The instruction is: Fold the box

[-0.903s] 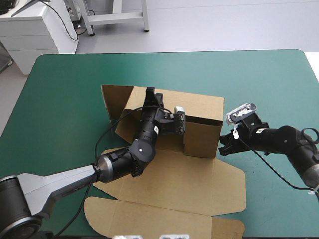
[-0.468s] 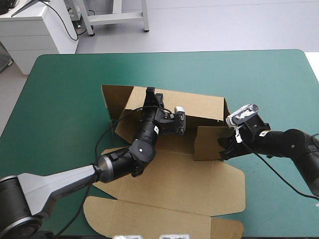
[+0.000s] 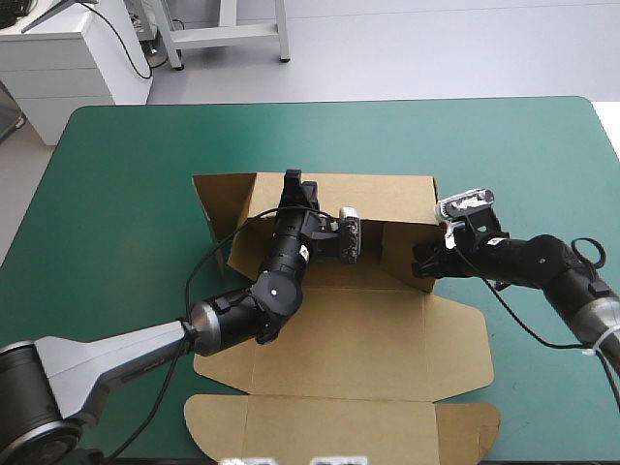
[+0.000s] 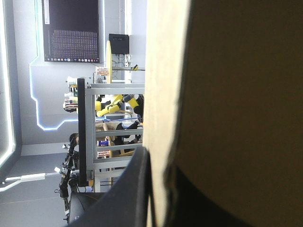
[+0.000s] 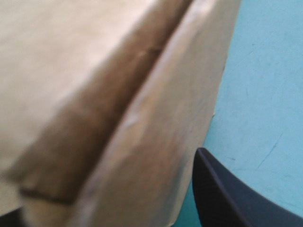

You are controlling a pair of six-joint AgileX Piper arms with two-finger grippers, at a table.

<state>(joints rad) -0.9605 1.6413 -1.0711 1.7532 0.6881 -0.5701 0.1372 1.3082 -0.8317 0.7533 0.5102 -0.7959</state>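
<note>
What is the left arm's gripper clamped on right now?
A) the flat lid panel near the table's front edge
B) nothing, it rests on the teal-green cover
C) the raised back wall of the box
C: the left gripper sits on the box's raised back wall, and its wrist view shows brown board between its black fingers.

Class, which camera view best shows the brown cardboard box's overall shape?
The high view: almost the whole brown cardboard box shows, rear wall raised, lid flat. Both wrist views catch the board only close up.

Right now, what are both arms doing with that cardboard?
Left gripper shut on the box, at its back wall. Right gripper open at the end flap. Lid flat; nothing blocking.
</note>
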